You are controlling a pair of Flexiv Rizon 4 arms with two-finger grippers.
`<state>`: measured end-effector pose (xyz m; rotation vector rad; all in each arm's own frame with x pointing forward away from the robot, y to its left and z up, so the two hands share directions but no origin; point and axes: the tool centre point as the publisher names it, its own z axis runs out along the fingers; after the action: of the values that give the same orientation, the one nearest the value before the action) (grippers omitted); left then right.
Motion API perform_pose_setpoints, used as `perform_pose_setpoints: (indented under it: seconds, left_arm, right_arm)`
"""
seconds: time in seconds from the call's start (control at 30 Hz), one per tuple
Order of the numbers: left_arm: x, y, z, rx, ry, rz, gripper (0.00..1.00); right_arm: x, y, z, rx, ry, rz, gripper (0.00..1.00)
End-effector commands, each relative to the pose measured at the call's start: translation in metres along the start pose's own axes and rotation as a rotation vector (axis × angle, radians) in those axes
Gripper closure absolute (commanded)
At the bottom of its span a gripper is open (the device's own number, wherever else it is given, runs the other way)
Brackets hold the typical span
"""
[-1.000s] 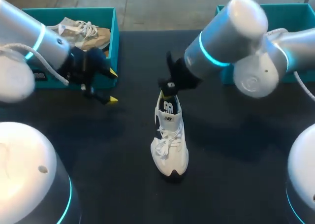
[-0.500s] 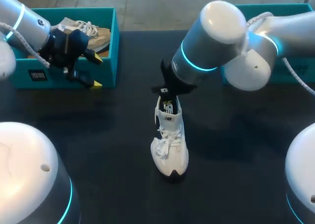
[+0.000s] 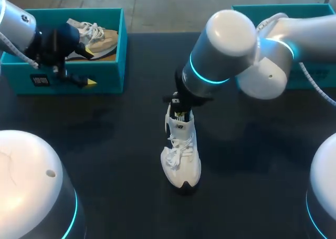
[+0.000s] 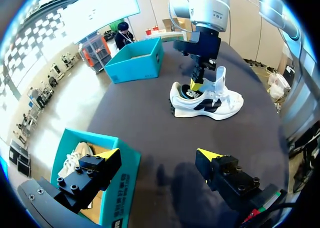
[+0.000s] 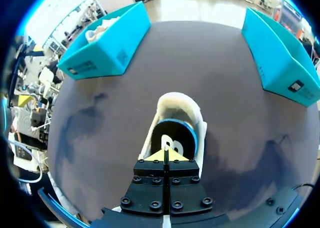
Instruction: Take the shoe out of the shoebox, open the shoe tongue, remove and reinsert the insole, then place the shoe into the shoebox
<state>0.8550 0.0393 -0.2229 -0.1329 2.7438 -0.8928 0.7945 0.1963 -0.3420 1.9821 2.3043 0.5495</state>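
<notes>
Dark table (image 3: 105,144). Teal shoebox (image 3: 107,76) at its left, with a small label (image 3: 40,80) too small to read. White shoe (image 3: 182,155) upright mid-table, well apart from the shoebox. Right gripper (image 5: 164,155), fingers closed together, dips into the shoe's collar. Left gripper (image 4: 159,152), fingers spread, hovers over the shoebox's front wall.

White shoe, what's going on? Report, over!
Right fingers shut, tips in white shoe opening. Left fingers open over left shoebox front wall. Shoe upright on table, nothing blocking.
</notes>
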Motion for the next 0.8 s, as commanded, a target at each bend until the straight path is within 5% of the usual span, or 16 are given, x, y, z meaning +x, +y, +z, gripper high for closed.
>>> perform_pose_setpoints:
  seconds: [0.03,0.8]
  left_arm:
    - [-0.007,-0.002,0.005,-0.02,0.002,-0.01,0.0]
    - [-0.015,-0.001,0.01,-0.031,0.002,-0.031,0.0]
  right_arm:
    - [0.003,-0.005,0.003,-0.006,-0.015,0.015,1.0]
    - [-0.008,-0.023,0.039,0.113,-0.108,0.1,1.0]
